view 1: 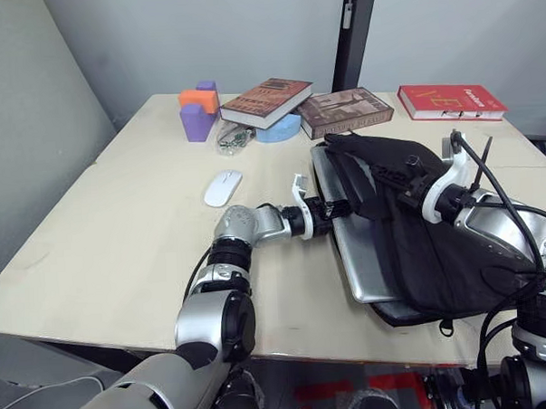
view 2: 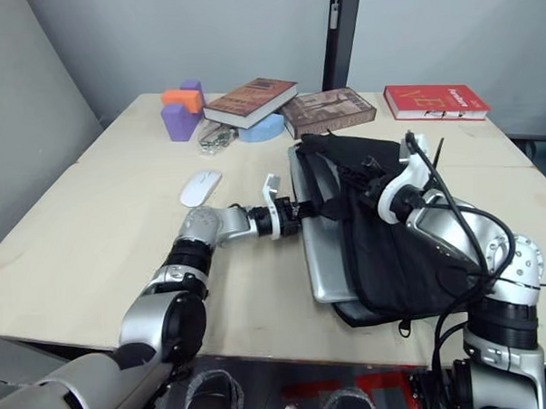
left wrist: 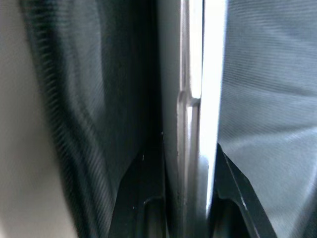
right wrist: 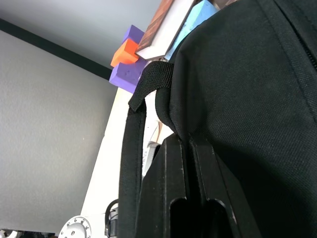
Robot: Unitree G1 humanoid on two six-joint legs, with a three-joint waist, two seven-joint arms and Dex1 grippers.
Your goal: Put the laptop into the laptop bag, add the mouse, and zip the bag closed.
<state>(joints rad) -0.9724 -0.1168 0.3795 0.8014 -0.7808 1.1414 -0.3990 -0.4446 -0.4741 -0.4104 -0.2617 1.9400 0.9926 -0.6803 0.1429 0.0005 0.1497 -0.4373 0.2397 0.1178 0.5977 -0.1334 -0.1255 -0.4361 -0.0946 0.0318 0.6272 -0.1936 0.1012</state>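
The thin silver-grey metal laptop (view 1: pixel 355 255) lies on the pale wooden tabletop (view 1: pixel 120 238), partly inside the flat black fabric laptop bag (view 1: pixel 438 252), with its left long edge and near corner not yet covered. The left gripper (view 1: pixel 338 211) has its jaws clamped on that exposed edge, the metal rim running between the two black fingers (left wrist: pixel 141 198) in the left wrist view. The right gripper (right wrist: pixel 188 144) has its jaws closed on a fold of the bag's fabric just beside a black strap handle (right wrist: pixel 131 163), lifting the upper flap so the mouth stays open. The main risk, as I judge it, is that the pinch on the thin edge is shallow: a push toward the bag could let the laptop slip from the jaws or pivot instead of sliding in straight. The near corner could also catch on the bag's lower lip or zip, dragging the whole bag across the tabletop, toward the near edge it already lies close to. If the right gripper's fold of fabric slips, the flap would drop onto the laptop and close off the mouth. The small white oval mouse (view 1: pixel 222 188) rests well apart on the left, beside the left forearm, where a sweep of that arm might knock it.
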